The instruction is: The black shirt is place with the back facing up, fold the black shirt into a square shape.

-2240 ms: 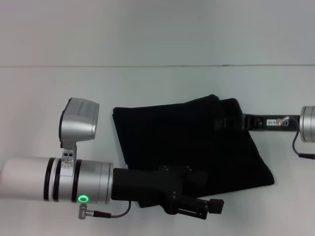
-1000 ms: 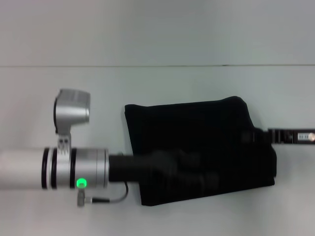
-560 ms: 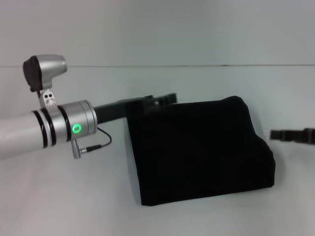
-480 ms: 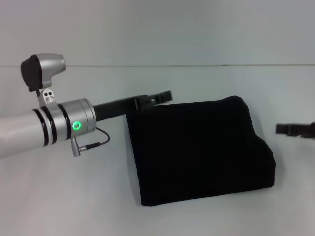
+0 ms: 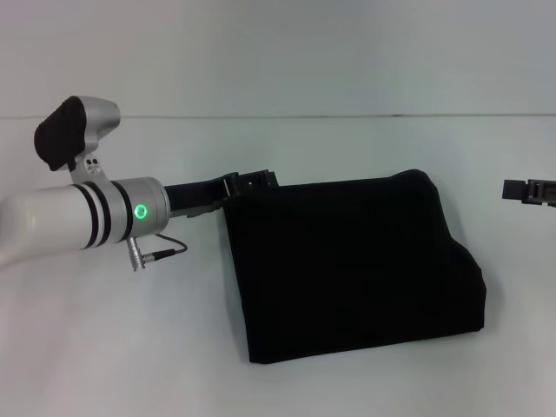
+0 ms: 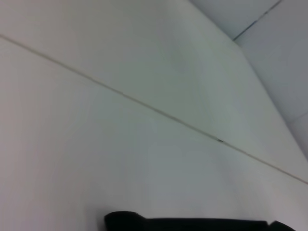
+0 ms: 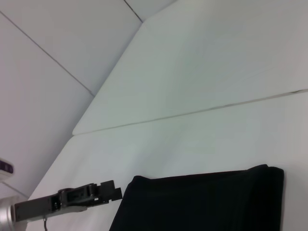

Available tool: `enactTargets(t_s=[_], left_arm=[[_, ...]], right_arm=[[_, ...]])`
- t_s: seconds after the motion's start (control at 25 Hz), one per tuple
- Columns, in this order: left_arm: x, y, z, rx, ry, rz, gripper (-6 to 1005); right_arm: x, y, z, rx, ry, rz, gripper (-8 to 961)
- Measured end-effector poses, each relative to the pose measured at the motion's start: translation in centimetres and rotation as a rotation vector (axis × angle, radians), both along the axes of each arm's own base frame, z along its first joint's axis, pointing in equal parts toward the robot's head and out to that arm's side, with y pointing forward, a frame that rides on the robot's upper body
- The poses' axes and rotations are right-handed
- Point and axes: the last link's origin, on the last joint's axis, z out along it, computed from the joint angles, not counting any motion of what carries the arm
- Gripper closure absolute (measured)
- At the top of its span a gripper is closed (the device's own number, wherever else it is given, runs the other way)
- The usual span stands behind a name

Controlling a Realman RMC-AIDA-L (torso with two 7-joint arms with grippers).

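Right hand [image 5: 521,190] cut off, apart from black shirt [image 5: 352,265].

Matt black cloth shirt [image 5: 347,265] — smooth pale table [image 5: 104,347], brushed-metal arm [image 5: 122,213].

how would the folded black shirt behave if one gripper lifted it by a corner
The shirt would probably droop and unfold, since it is soft cloth lying in loose folded layers with rounded edges. It looks light for its size. Pushed along the white table, it would likely bunch rather than slide whole.

White table [image 5: 347,148], thin seam [image 5: 261,116] — far side
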Motion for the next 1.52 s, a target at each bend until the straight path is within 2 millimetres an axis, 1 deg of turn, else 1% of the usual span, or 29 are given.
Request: enactTargets(t_s=[0.4, 0.72, 1.04, 1.32, 1.52], left_arm=[[-0.6, 0.8, 0.5, 0.055, 0.029, 0.052, 114], [-0.6, 0.9, -0.5, 0.044, 0.096, 0.048, 133], [-0.2, 0.8, -1.3, 0.022, 0.107, 0.038, 153], [0.0, 0.8, -1.4, 0.014, 0.118, 0.025, 170], [0.1, 0.8, -1.4, 0.011, 0.17, -0.04, 182]], right_arm=[[-0.4, 0.3, -0.5, -0.008, -0.021, 0.025, 205], [-0.3, 0.5, -0.5, 0.003, -0.035, 0.02, 206], [-0.2, 0.7, -0.5, 0.012, -0.043, 0.015, 208], [-0.1, 0.9, -0.5, 0.02, -0.052, 0.012, 210], [-0.1, 0.9, -0.6, 0.021, -0.055, 0.019, 211]])
